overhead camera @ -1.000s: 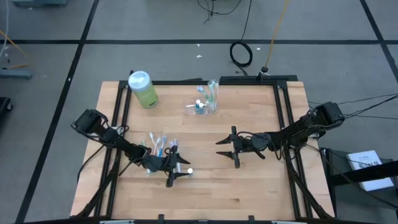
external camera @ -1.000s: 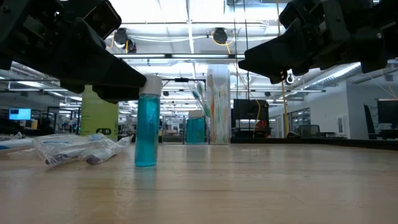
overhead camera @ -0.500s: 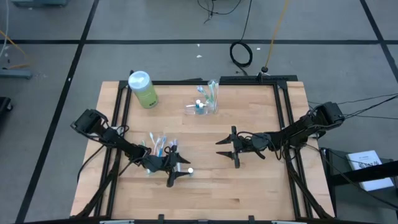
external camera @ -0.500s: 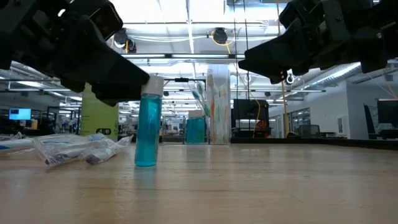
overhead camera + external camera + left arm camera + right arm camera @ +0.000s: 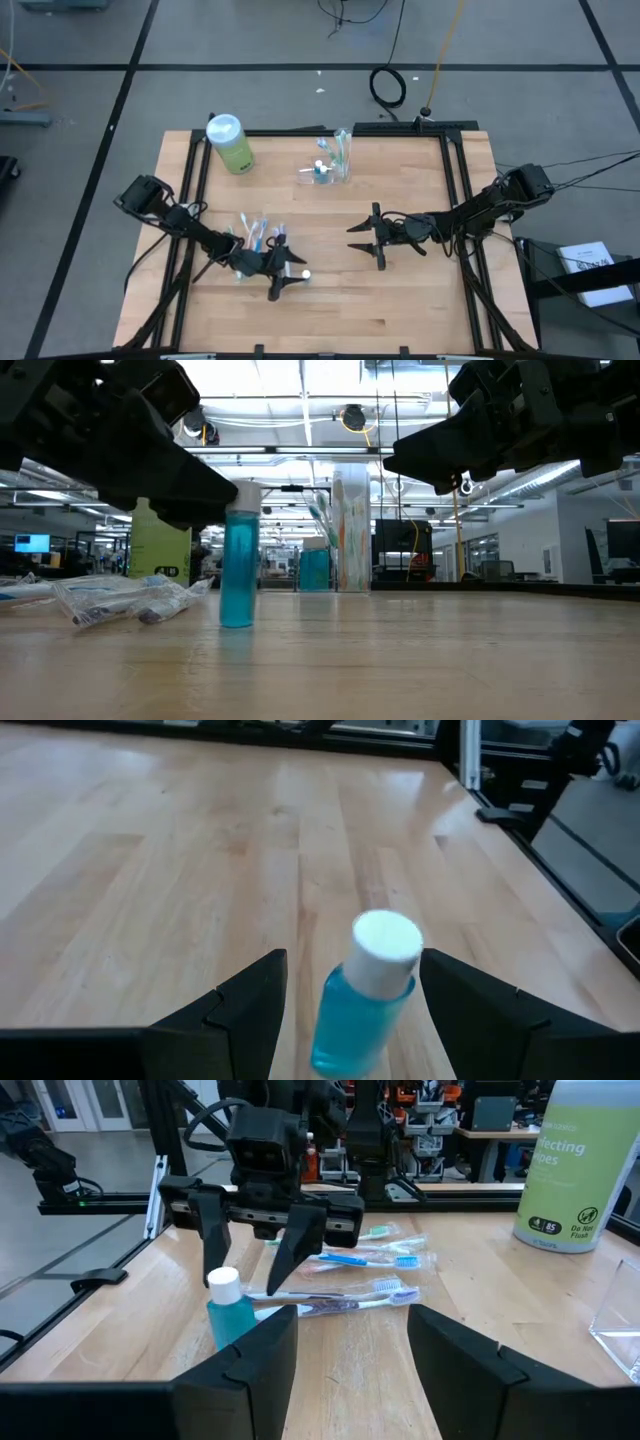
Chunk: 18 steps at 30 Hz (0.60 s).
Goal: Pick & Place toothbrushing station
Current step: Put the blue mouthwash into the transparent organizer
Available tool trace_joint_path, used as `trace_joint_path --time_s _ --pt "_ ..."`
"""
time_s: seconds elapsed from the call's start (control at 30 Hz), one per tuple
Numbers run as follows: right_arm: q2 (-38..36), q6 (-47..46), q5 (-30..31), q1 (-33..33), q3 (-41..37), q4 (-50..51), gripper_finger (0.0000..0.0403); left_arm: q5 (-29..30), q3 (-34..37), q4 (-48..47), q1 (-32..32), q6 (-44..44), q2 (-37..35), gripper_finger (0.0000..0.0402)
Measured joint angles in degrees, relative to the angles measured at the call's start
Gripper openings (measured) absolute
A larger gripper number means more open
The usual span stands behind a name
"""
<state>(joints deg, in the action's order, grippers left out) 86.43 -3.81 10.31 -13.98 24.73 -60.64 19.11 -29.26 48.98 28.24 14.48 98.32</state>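
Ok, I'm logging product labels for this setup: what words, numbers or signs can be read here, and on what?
"...fecting", "...pes", "85": on the light-green bottle, partly cut off in the right wrist view.
Small print beside the "85": too blurred to read.
Blue bottle, wrapped toothbrushes: no readable text.

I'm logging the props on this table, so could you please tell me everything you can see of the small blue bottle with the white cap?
The small blue bottle is a slim, see-through cylinder of teal-blue liquid with a round white cap. It stands upright on the wooden table, toward the front left, beside packaged toothbrushes. The left gripper sits over it, open, one finger on either side of the cap; no contact is visible.
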Motion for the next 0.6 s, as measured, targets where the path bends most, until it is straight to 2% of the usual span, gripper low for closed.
trace_joint_path --time_s 0.6 --pt "0.00 0.00 0.02 0.00 -0.02 -0.35 0.0183 0.94 0.00 0.97 0.70 -2.50 0.04 0.0236"
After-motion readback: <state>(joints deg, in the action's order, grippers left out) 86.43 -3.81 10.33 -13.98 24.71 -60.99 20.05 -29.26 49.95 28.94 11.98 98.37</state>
